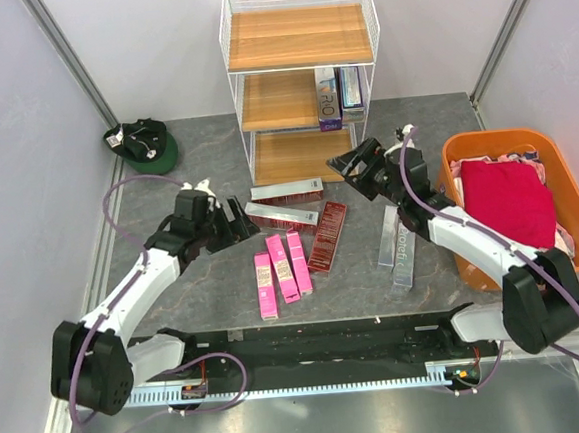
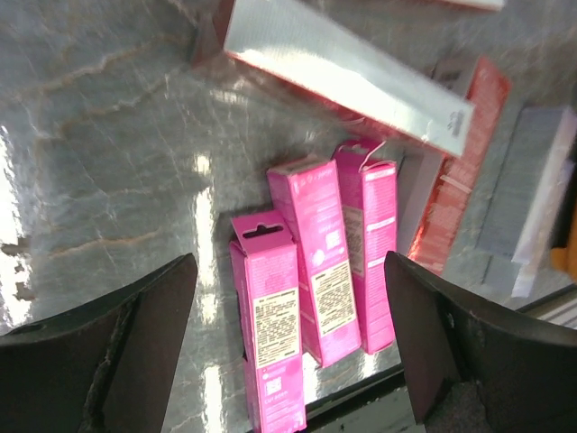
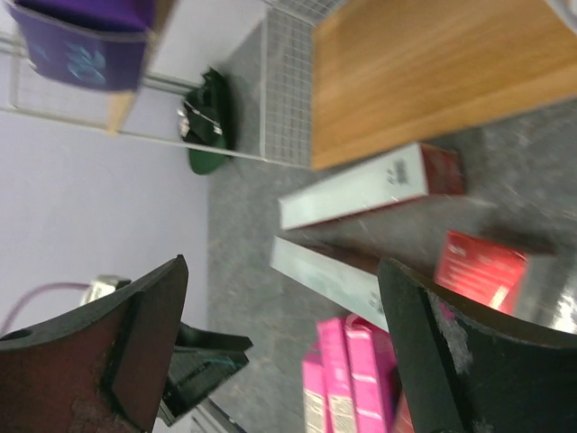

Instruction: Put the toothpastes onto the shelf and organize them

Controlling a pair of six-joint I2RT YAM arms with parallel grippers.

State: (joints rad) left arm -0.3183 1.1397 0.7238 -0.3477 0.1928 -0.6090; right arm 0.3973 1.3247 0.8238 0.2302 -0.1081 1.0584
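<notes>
We find the left gripper point(image 1: 238, 221) released and empty, aimed at three pink toothpastes point(image 1: 281, 265) lying side by side mid-table, so we judge one to be the next pick. The right gripper point(image 1: 348, 172), likewise released and empty, faces the shelf point(image 1: 300, 37), where a purple toothpaste and a silver-blue one point(image 1: 338, 94) stand upright on the middle board.

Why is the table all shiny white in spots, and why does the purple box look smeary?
Left wrist view: light bounces off the glossy table, making white glare patches. Right wrist view: the purple box is blurred, probably out of focus. Top external view: sharp, evenly lit.
</notes>
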